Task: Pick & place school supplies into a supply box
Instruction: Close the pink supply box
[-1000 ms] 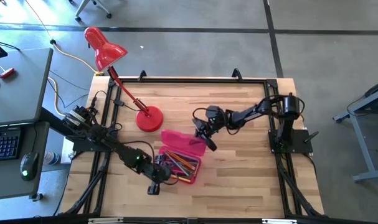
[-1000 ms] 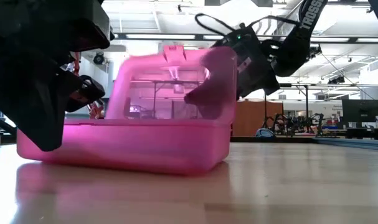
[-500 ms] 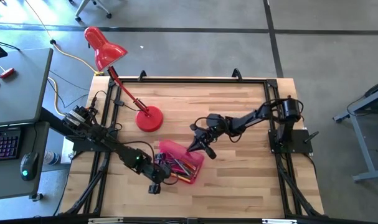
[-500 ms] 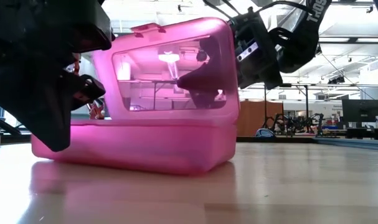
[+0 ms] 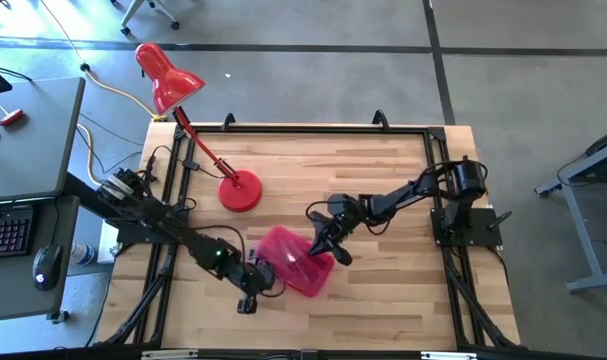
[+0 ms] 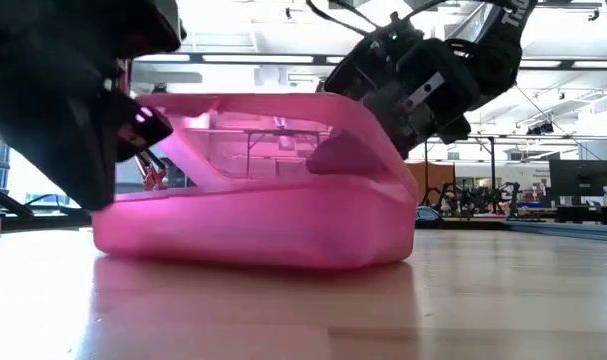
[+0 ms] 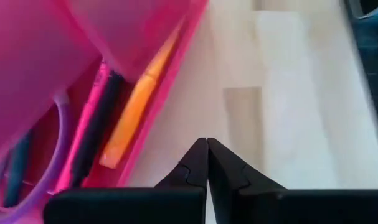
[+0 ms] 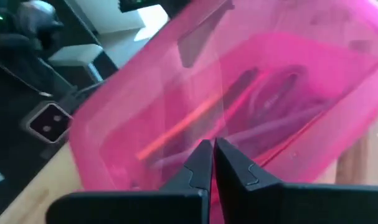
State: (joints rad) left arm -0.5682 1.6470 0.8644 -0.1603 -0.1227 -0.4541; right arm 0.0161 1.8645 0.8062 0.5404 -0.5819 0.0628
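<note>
The left arm reaches in from the table's left edge, its left gripper [image 5: 255, 287] low over the tabletop with fingers pressed together. The right arm stretches across from the right edge, its right gripper [image 5: 326, 243] likewise closed.

Two dark, slim jointed arms, black cables looping beside their links; the left arm [image 5: 173, 228] carries a small green light near its wrist; the right arm [image 6: 453, 70] bears white lettering and a small white label; wedge-shaped black fingers [image 7: 195, 171] have notched tips.
</note>
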